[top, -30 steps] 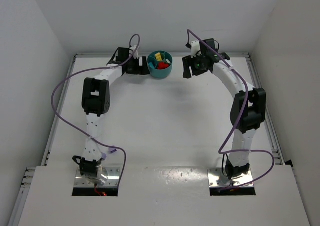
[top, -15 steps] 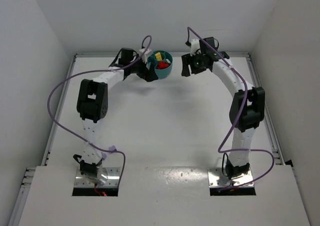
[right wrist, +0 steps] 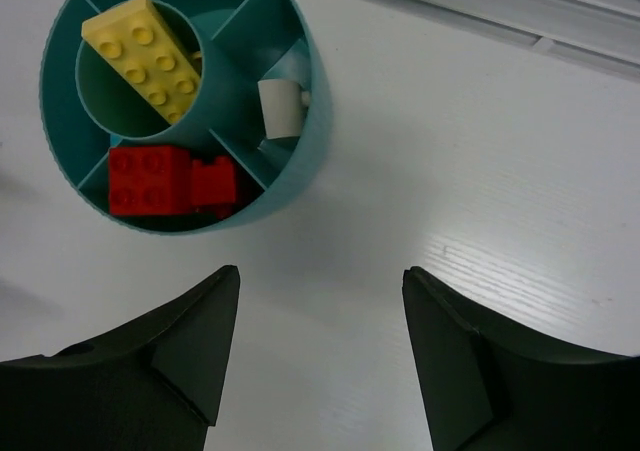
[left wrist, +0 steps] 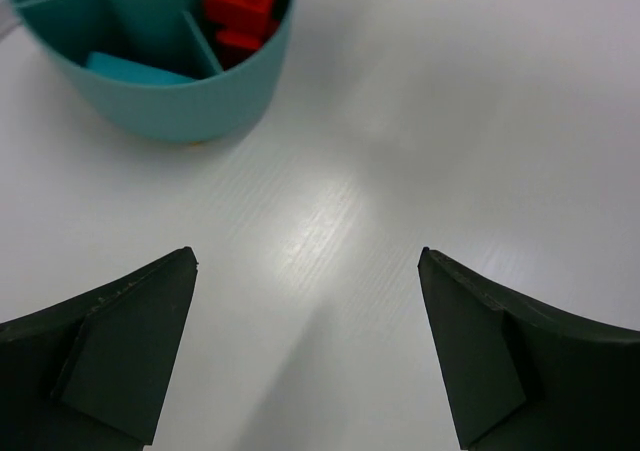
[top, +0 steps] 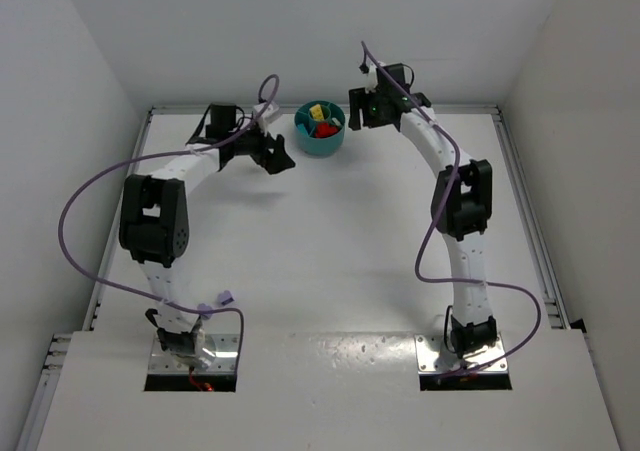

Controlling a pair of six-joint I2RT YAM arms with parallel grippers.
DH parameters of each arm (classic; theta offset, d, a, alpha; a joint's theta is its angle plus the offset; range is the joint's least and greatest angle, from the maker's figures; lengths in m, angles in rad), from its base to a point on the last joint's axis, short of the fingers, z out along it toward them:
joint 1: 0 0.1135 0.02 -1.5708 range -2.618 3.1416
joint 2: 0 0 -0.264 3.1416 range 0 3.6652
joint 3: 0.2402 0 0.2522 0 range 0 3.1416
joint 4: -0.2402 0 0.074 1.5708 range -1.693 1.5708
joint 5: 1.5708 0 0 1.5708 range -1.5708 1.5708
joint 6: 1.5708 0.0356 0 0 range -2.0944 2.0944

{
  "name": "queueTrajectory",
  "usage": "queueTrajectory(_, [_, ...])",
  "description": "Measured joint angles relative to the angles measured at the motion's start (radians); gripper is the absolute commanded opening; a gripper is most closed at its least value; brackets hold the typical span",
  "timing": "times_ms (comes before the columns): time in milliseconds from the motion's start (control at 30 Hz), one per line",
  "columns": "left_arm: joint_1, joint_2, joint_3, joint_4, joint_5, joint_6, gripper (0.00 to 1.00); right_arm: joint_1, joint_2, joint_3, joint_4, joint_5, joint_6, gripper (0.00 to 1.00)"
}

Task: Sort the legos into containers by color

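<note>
- The left gripper (left wrist: 307, 271) has its jaws spread wide with nothing between them. Only bare white table (left wrist: 420, 121) shows in the gap.
- The right gripper (right wrist: 320, 276) is likewise spread wide and grips nothing, and neither of its fingers touches the bowl (right wrist: 290, 191).
- The overhead view places the round teal bowl at the far edge of the table, between the two grippers. The left gripper is near it on the left and the right gripper is just beside it on the right.
- The right wrist camera looks almost straight down into the bowl. Inner walls run from a small central ring and split the bowl into compartments.
- A yellow brick (right wrist: 142, 49) sits tilted in the central ring.
- Two red bricks (right wrist: 150, 181) lie side by side in the compartment nearest that gripper.
- A pale piece (right wrist: 280, 108) lies in the neighbouring compartment against the outer wall. Its colour is hard to tell.
- The left wrist camera sees the bowl low and from the side. It shows a teal brick (left wrist: 135, 68) in one compartment, which the right wrist view does not make out.
- From overhead, yellow, red and pale specks in the bowl can be told apart.
</note>
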State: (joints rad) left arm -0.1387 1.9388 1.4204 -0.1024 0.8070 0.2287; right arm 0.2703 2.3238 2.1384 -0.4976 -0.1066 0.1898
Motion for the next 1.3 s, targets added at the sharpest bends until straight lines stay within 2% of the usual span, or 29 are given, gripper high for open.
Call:
queueTrajectory(133, [0.051,-0.026,0.0,0.036,-0.043,-0.048,0.99,0.027,0.041,0.016,-0.005,-0.009,0.022,0.67])
queueTrajectory(233, [0.08,-0.026,0.0,0.042,-0.066,-0.1,0.99,0.039,0.05,0.016,-0.011,-0.084,0.041,0.68])
queueTrajectory(367, [0.099,-0.026,0.0,0.053,-0.084,-0.151,0.99,0.047,0.05,0.014,-0.002,-0.175,0.068,0.68])
queueTrajectory(500, [0.098,-0.026,0.0,0.072,-0.093,-0.187,0.99,0.055,0.049,0.01,0.005,-0.19,0.089,0.68])
queueTrajectory(667, [0.077,-0.002,0.037,0.08,-0.03,-0.23,0.99,0.068,0.048,0.009,0.025,-0.138,0.101,0.68])
queueTrajectory(867, [-0.001,0.147,0.273,0.071,0.053,-0.336,0.99,0.073,-0.005,-0.046,0.025,-0.057,0.103,0.69])
queueTrajectory(1133, [-0.128,0.222,0.415,0.031,-0.026,-0.441,0.99,0.047,-0.167,-0.158,0.018,0.097,0.106,0.73])
queueTrajectory(1300, [-0.147,0.279,0.478,0.012,-0.101,-0.525,0.99,0.025,-0.259,-0.208,0.023,0.143,0.106,0.73])
